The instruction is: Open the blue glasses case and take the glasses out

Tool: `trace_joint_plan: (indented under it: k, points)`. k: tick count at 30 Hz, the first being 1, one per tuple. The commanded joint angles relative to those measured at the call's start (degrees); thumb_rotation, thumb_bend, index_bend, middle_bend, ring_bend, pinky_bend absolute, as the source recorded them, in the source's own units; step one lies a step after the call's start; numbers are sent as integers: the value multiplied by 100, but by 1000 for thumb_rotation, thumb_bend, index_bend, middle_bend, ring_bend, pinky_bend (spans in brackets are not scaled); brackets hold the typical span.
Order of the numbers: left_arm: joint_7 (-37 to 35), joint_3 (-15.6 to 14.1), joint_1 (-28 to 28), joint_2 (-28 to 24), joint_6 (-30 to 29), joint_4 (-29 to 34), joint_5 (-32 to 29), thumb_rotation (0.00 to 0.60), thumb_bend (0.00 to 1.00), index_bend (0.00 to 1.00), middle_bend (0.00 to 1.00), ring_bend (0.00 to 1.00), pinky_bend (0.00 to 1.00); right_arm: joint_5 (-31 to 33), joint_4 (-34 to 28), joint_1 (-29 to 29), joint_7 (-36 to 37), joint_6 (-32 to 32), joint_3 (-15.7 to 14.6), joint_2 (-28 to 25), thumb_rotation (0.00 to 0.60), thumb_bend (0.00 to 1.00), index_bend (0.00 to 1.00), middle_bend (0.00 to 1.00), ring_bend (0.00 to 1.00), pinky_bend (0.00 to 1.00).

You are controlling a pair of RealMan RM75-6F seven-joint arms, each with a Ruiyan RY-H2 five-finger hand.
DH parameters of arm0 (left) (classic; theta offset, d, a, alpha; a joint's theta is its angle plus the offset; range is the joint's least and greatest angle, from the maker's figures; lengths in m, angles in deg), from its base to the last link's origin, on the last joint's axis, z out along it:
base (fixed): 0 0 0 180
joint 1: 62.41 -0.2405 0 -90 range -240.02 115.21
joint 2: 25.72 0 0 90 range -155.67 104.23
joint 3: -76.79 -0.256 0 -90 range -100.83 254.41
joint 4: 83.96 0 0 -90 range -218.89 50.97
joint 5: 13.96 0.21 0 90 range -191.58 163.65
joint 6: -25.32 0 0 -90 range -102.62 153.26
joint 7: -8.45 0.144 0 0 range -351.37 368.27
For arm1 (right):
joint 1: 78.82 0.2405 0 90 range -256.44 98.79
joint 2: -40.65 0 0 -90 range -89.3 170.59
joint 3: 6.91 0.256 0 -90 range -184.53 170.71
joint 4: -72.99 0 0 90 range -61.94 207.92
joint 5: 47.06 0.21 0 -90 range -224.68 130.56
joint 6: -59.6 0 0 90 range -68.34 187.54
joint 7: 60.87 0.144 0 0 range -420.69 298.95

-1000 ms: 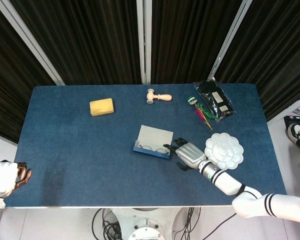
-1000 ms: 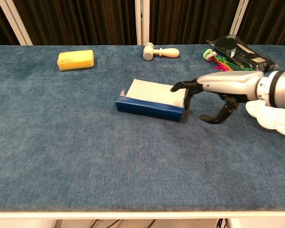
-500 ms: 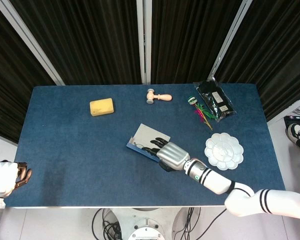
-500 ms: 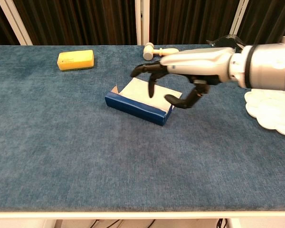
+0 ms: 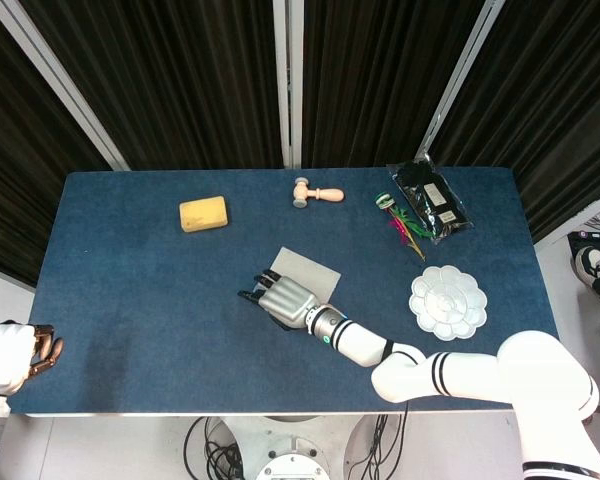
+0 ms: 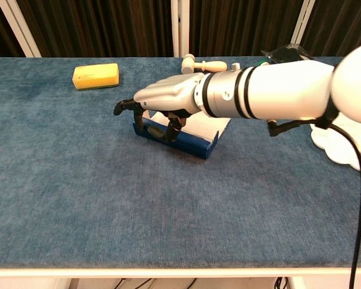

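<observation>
The blue glasses case (image 5: 276, 318) (image 6: 189, 145) lies open mid-table, its pale lid (image 5: 310, 270) (image 6: 203, 125) laid back. My right hand (image 5: 283, 297) (image 6: 164, 98) hovers over the case's left end, palm down, with fingers in front of the tray's front wall and one finger stretched out to the left. The glasses are hidden under the hand, and I cannot tell whether the fingers grip them. My left hand (image 5: 35, 350) hangs off the table's front left corner with its fingers curled in, holding nothing.
A yellow sponge (image 5: 203, 213) (image 6: 95, 76) sits at the back left and a wooden mallet (image 5: 317, 193) (image 6: 203, 64) at the back centre. A black packet (image 5: 432, 200) and coloured sticks (image 5: 407, 226) lie back right. A white palette (image 5: 447, 302) (image 6: 344, 144) is right of the case.
My right hand has swept left from beside the case's right end to over its left end. The case has turned and slid a little leftward. The left hand has not moved.
</observation>
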Motion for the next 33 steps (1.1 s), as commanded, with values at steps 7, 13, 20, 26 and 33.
trace_joint_plan:
  k: [7, 13, 20, 26, 33]
  points:
    - [3, -6, 2, -7, 6, 1, 6, 600, 387, 845, 990, 843, 660, 1165, 478, 356, -773, 217, -266, 68, 600, 663, 0, 267, 0, 0]
    - [5, -5, 4, -6, 8, -2, 4, 600, 387, 845, 989, 843, 660, 1724, 471, 269, -925, 377, -505, -202, 600, 671, 0, 272, 0, 0]
    - [26, -2, 3, 5, -4, -9, 10, 600, 387, 845, 989, 843, 660, 2062, 179, 47, -846, 478, -716, -746, 600, 649, 0, 284, 0, 0]
    - [32, -4, 2, 6, -5, -2, 10, 600, 387, 845, 990, 843, 661, 1978, -462, -105, -572, 354, -758, -1398, 600, 477, 0, 281, 0, 0]
    - [62, 0, -2, 7, -11, 14, -1, 600, 387, 845, 989, 843, 660, 706, -388, -433, -152, 515, -722, -1436, 600, 226, 70, 196, 0, 0]
